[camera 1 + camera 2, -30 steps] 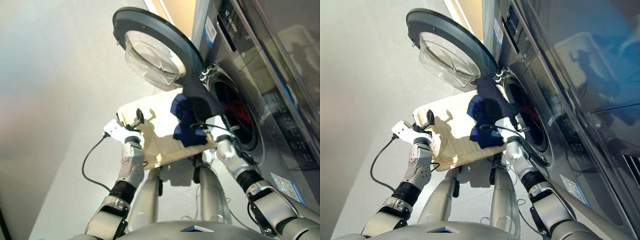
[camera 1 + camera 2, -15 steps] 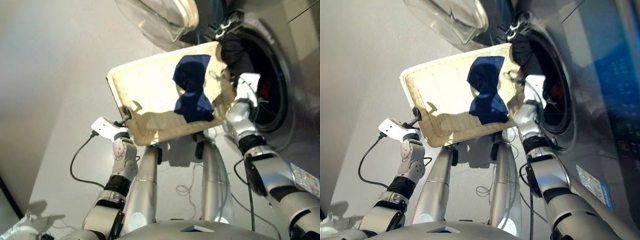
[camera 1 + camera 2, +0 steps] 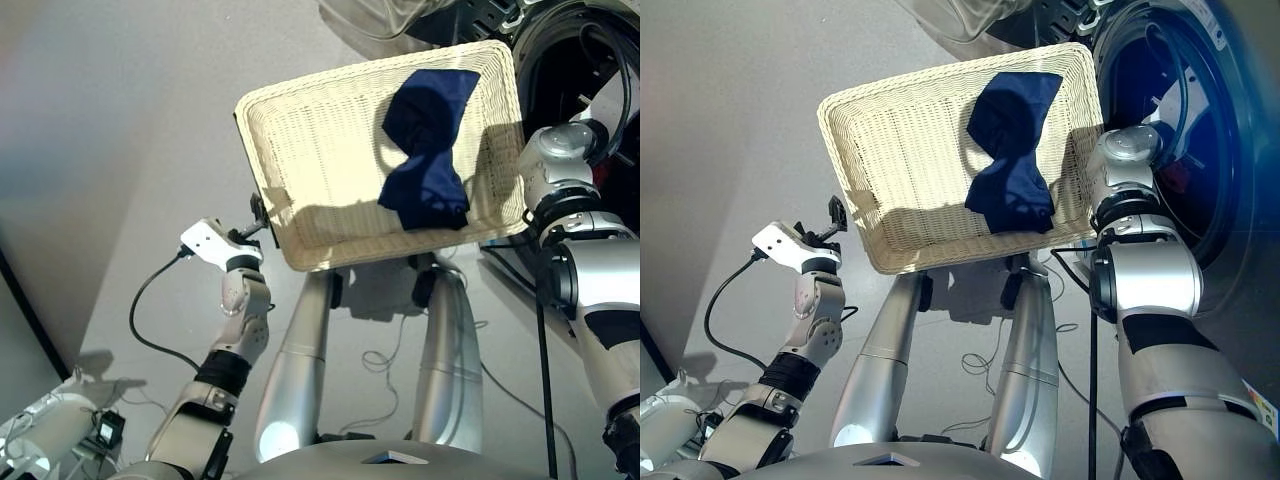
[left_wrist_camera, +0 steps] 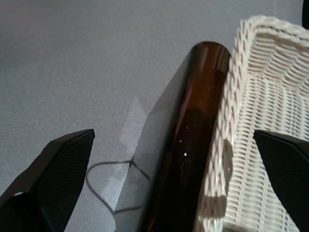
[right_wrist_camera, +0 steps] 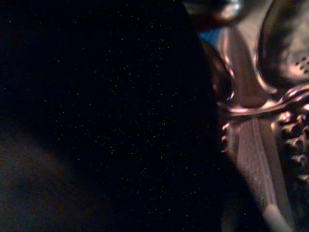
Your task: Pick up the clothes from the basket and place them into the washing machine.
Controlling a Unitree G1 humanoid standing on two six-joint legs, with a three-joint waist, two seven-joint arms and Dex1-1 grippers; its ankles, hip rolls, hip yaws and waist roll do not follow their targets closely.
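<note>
The right arm [image 3: 1127, 190] reaches up at the frame's right into the washing machine [image 3: 1180, 110] drum, its pincer hidden, so I cannot tell its state; the left gripper [image 4: 183, 193] stands open beside the basket [image 3: 300, 150] rim; the navy garment [image 3: 425, 150] lies in the basket's right half, upper centre; grey floor [image 3: 120, 120] lies open to the left.

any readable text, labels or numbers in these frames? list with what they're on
None readable.
Washing machine: only a small sticker corner at the picture's edge, its print too small to read.
Basket, navy blue garment: no tags or print showing.
Left hand, and right arm: no markings visible.
</note>
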